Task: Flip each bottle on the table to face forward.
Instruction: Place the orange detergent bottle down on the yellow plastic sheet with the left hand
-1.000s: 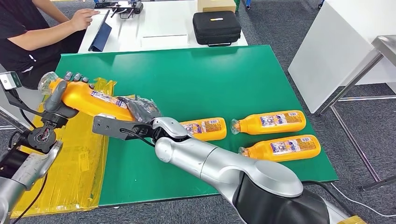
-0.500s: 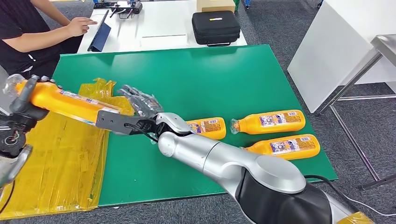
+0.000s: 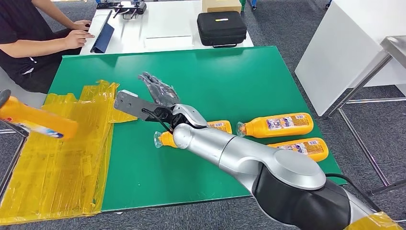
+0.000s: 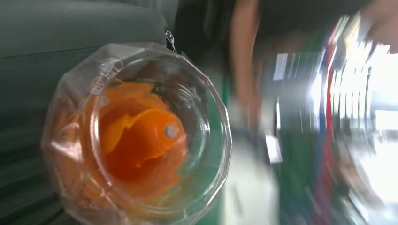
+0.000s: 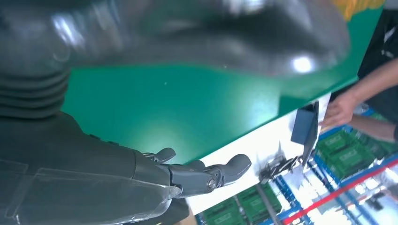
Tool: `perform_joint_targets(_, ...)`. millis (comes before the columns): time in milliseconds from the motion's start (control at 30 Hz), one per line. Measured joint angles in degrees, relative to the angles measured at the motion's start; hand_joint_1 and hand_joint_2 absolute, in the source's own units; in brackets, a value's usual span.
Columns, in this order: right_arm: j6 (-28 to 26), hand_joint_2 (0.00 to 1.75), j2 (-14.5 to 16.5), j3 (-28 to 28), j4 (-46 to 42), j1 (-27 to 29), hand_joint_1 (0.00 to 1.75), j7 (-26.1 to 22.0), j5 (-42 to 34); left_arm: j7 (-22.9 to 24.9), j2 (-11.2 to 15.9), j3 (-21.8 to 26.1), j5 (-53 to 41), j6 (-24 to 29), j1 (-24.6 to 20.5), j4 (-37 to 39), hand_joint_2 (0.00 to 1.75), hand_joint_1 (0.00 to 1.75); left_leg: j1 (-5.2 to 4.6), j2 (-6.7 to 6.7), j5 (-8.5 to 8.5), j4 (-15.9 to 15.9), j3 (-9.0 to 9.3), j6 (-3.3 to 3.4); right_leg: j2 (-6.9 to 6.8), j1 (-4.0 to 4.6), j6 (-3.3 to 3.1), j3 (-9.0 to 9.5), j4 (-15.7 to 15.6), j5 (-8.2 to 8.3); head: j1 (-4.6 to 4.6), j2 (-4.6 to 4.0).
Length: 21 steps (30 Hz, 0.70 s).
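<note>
Swinging the held bottle out past the table's left edge, over the yellow sheet, our left hand still gripped it (cap toward its wrist camera). Our right hand had lifted away, fingers spread and empty; three bottles remained on the table.

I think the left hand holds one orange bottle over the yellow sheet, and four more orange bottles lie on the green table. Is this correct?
Not quite. The head view shows three bottles lying on the green table, not four: one partly behind the right arm, one beyond it, one nearer. The rest stands: the held bottle is over the yellow sheet.
</note>
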Motion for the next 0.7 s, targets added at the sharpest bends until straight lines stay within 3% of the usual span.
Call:
perform_joint_targets(67, -0.55, 0.0, -0.86, 0.15, -0.71, -0.26, 0.0, -0.78, -1.27, -0.74, 0.32, -1.54, -16.11, 12.96, 0.58, -2.73, 1.75, 1.75, -0.03, -0.03, 0.0, 0.0, 0.0, 0.0, -0.01, -0.03, 0.0, 0.02, 0.0, 0.01, 0.01, 0.0)
perform_joint_targets(167, -0.64, 0.0, -2.69, 0.05, -1.83, -0.41, 0.0, -2.42, -2.7, -2.66, -0.14, -2.3, -35.44, 21.14, 3.67, -5.8, 1.75, 1.75, -0.15, -0.08, 0.0, 0.0, 0.06, 0.0, -0.04, -0.16, 0.01, 0.06, -0.02, 0.0, 0.0, 0.0)
perform_joint_targets(267, -0.64, 0.0, -4.81, -0.66, -2.98, -0.42, 0.0, -3.22, -3.26, -4.24, -2.94, -1.71, -46.64, 22.25, 8.41, -6.32, 1.75, 1.75, -0.19, -0.03, -0.01, 0.0, 0.06, 0.0, -0.02, -0.2, 0.01, 0.05, -0.03, 0.0, 0.0, 0.0)
perform_joint_targets(367, -0.64, 0.0, -6.2, -1.13, -3.8, -0.41, 0.0, -3.39, -3.4, -4.73, -5.11, -1.4, -48.92, 22.55, 11.46, -6.32, 1.75, 1.75, -0.18, 0.1, -0.01, 0.01, 0.04, 0.01, 0.06, -0.19, -0.05, -0.01, -0.04, 0.08, 0.01, 0.0)
perform_joint_targets(633, -0.64, 0.0, -7.73, -1.89, -4.91, -0.4, 0.0, -3.56, -3.4, -4.89, -7.38, -0.47, -49.8, 22.8, 12.58, -6.3, 1.75, 1.75, -0.11, 0.14, 0.0, 0.0, 0.06, -0.01, 0.08, -0.09, -0.12, -0.02, -0.03, 0.12, 0.01, 0.0)
perform_joint_targets(700, -0.77, 0.0, -8.22, -2.27, -5.23, -0.14, 0.0, -4.19, -2.93, -4.73, -8.43, -0.02, -53.72, 22.8, 12.63, -5.91, 1.75, 1.75, -0.09, 0.1, 0.01, 0.0, 0.08, -0.02, 0.06, -0.08, -0.13, -0.01, -0.03, 0.11, -0.01, 0.0)
